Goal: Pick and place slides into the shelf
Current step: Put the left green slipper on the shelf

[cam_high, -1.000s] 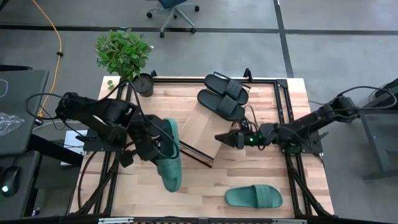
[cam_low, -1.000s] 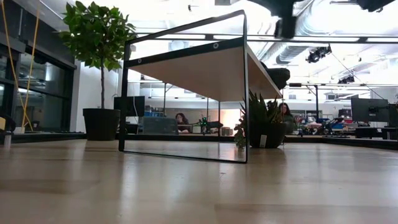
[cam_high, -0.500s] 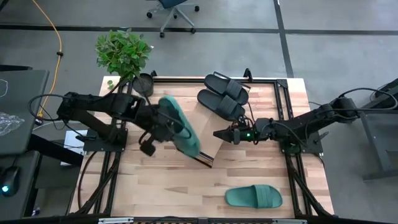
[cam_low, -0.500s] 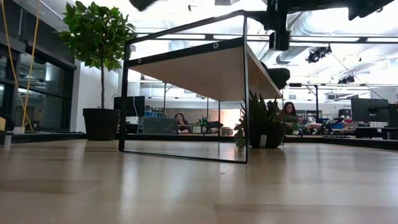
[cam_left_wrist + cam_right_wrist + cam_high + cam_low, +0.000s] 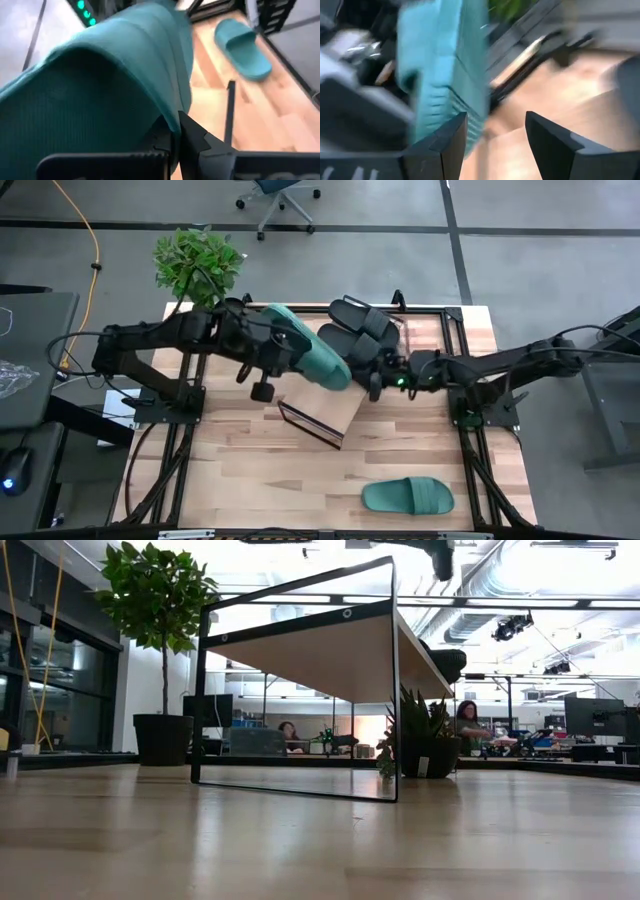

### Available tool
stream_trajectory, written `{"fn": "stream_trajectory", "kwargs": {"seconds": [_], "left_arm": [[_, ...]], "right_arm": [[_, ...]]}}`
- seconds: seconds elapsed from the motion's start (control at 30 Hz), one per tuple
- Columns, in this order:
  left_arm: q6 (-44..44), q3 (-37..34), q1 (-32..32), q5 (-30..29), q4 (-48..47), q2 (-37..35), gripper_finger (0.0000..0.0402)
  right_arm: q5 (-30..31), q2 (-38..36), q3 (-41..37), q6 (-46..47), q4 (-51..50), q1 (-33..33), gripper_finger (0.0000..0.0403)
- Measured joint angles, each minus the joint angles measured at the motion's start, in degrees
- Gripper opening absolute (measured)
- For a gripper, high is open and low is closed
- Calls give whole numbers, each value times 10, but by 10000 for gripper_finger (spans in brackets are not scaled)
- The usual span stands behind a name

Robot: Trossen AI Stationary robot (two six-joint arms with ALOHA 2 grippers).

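Note:
My left gripper (image 5: 283, 363) is shut on a teal slide (image 5: 308, 352), held in the air above the light-wood shelf (image 5: 322, 408). That slide fills the left wrist view (image 5: 110, 75). Two black slides (image 5: 358, 332) lie at the shelf's far end. The second teal slide (image 5: 408, 496) lies flat on the table near its near edge. My right gripper (image 5: 374, 380) is open, close beside the black slides, and faces the held teal slide (image 5: 445, 65). In the low view the shelf (image 5: 320, 655) stands on its thin dark frame. My left gripper holds the teal slide about mid-length at one long side (image 5: 167, 112), pinched between the two fingers (image 5: 192, 137). It comes at the slide from the table's left. The slide is lifted clear, tilted, lying slantwise over the shelf's far part. The slide itself hides the rest of the hold.
A potted plant (image 5: 200, 265) stands at the table's far left corner. Dark frame rails (image 5: 455, 340) run along the table's right side. Bare wood lies between the shelf and the loose teal slide. People sit in the room beyond the table (image 5: 465, 725).
My left gripper has carried the teal slide up from the table's near left, toward the far edge and the right, to above the shelf; the slide has swung about from lengthwise to slanting. My right gripper has moved toward the far edge, nearer the black slides.

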Motion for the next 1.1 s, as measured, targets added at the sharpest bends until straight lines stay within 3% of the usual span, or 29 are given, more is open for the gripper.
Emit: {"fn": "stream_trajectory", "kwargs": {"seconds": [0.1,0.17,0.4,0.73,0.93,1.1], "left_arm": [[-5,11,5,-29,-11,1,0],[-5,19,6,-55,-10,1,0],[-12,21,5,-78,28,0,0],[-7,21,4,-79,56,0,1],[23,21,3,-54,39,6,1],[49,21,4,-33,26,20,1]], "right_arm": [[79,-36,13,-38,-59,4,193],[93,-57,13,-61,-65,5,193],[43,-88,14,-72,-60,-9,193],[58,-75,13,-87,30,-11,193],[50,-68,26,-85,17,-12,193],[43,-48,61,-96,-53,-21,193]]}}
